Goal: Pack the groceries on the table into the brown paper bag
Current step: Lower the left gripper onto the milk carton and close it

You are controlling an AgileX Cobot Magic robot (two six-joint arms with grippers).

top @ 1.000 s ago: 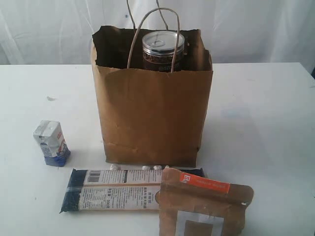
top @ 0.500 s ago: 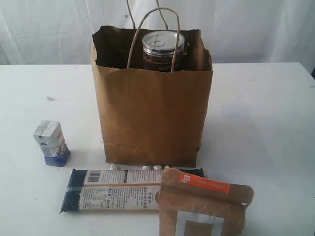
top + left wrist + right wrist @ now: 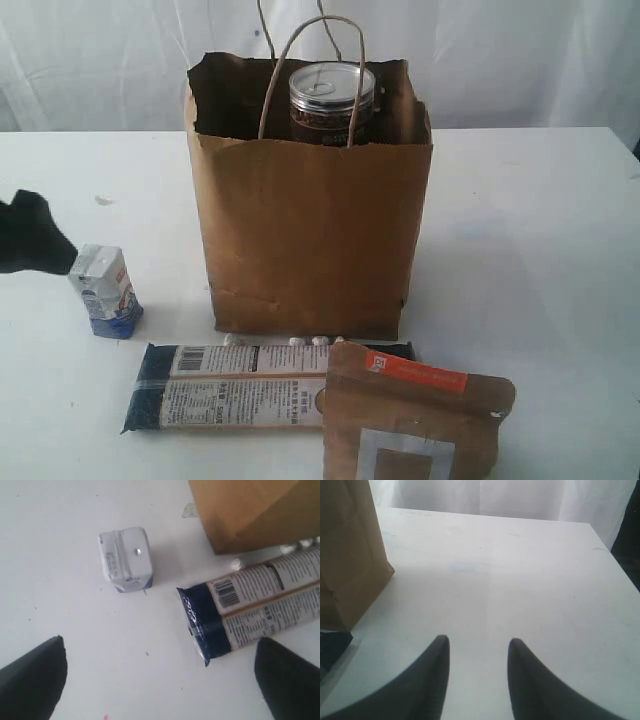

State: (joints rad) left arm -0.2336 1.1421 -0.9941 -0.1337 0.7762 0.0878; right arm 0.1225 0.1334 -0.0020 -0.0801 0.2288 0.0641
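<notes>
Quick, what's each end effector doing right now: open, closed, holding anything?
Left end effector: open wide, holding nothing, with the small white-blue carton in its view.
Right end effector: open, nothing between its fingers.

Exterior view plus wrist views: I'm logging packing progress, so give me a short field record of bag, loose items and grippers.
packed: dark can, top showing above the brown paper bag rim
loose on table: small white-blue carton, long dark-blue packet, brown pouch
left gripper: open, empty, near the carton
right gripper: open, empty, over bare table beside the bag
</notes>
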